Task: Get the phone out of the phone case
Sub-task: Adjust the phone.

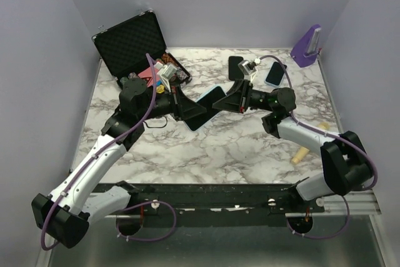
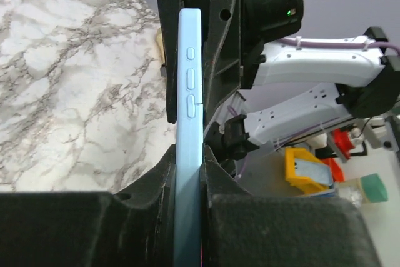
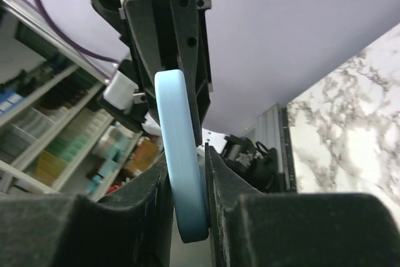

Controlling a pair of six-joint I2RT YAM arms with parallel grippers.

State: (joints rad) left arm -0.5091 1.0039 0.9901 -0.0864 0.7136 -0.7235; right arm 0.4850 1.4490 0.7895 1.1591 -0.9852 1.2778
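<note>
A phone [image 1: 211, 105] in a light blue phone case [image 1: 204, 98] hangs in the air over the middle of the marble table, held between both arms. My left gripper [image 1: 189, 109] is shut on one end of the case [image 2: 188, 92]; its fingers [image 2: 220, 179] press both flat sides, and the side buttons face the camera. My right gripper [image 1: 229, 100] clamps the other end, with its jaws against both faces of the rounded blue edge [image 3: 181, 154]. In the top view the phone's dark face shows. In the wrist views it is hidden by the case and the fingers.
An open black foam-lined box [image 1: 133, 43] with small parts stands at the back left. A dark phone [image 1: 235, 67] and a blue-cased phone [image 1: 275, 74] lie at the back. A purple stand [image 1: 306, 48] is in the back right corner. A wooden block [image 1: 300, 154] lies at the right.
</note>
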